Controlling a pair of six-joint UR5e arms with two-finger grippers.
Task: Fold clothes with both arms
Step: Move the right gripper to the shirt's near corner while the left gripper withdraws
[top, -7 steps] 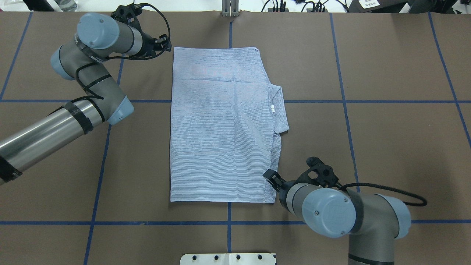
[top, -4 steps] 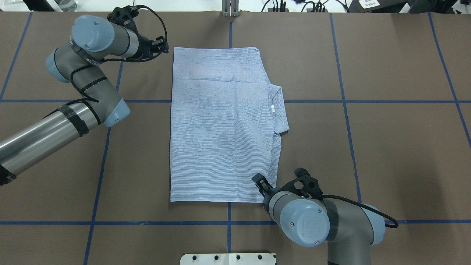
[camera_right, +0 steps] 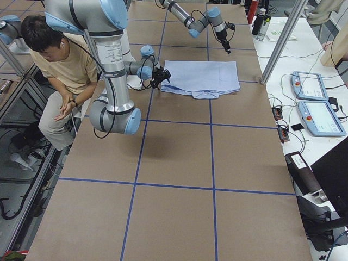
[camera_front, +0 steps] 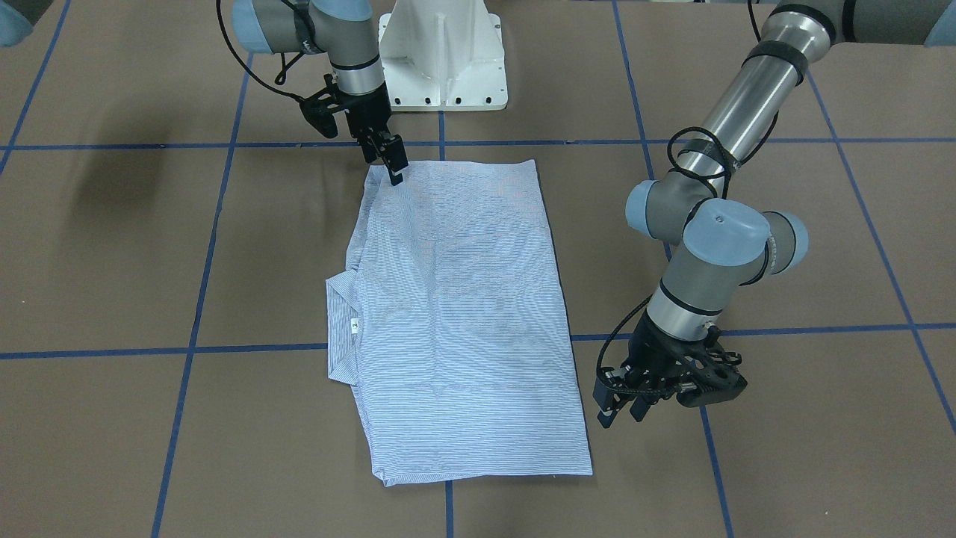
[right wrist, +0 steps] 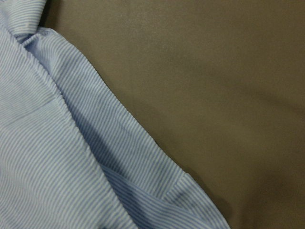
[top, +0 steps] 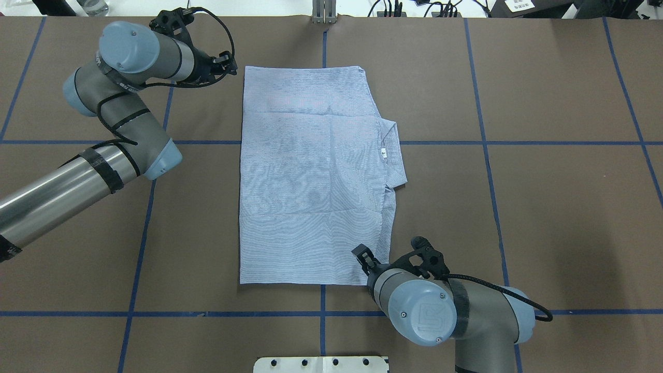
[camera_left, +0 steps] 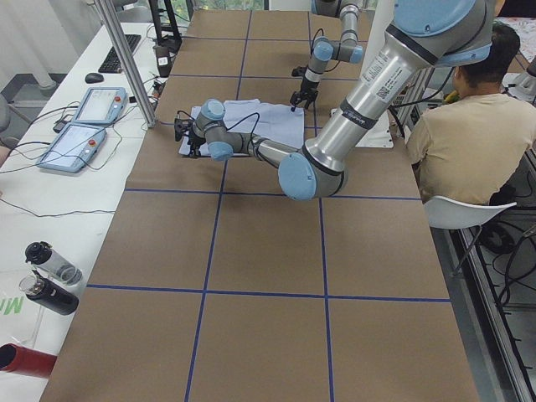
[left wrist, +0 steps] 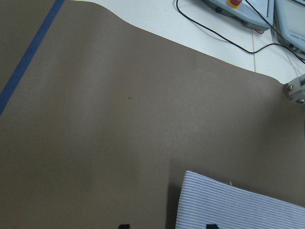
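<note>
**Item.** The shirt [top: 311,176] lies flat at the centre of the table [top: 544,207]. In the overhead view it forms a tidy upright rectangle. The collar [top: 393,155] and its white label [top: 383,152] stick out at the 3 o'clock edge. No sleeve lies loose outside the outline.

**Tools.** The left gripper [camera_front: 618,409] is at the shirt's 11 o'clock corner, just beside the cloth and not on it. Its fingers are apart and hold nothing. The wrist view shows that corner lying flat on the table. The right gripper [top: 362,255] is over the 5 o'clock corner, with its tip at or on the fabric. Whether its fingers are parted or closed cannot be told. That corner does not appear lifted.

**Progress.** Judged roughly midway. The sleeves appear tucked in and the edges are square, so the early folds look done. The rectangle is large, and the collar edge at 4 o'clock is rumpled.

**Outstanding.** Probably each arm must secure its corner, and the shirt needs at least one more fold to make a compact stack.
</note>
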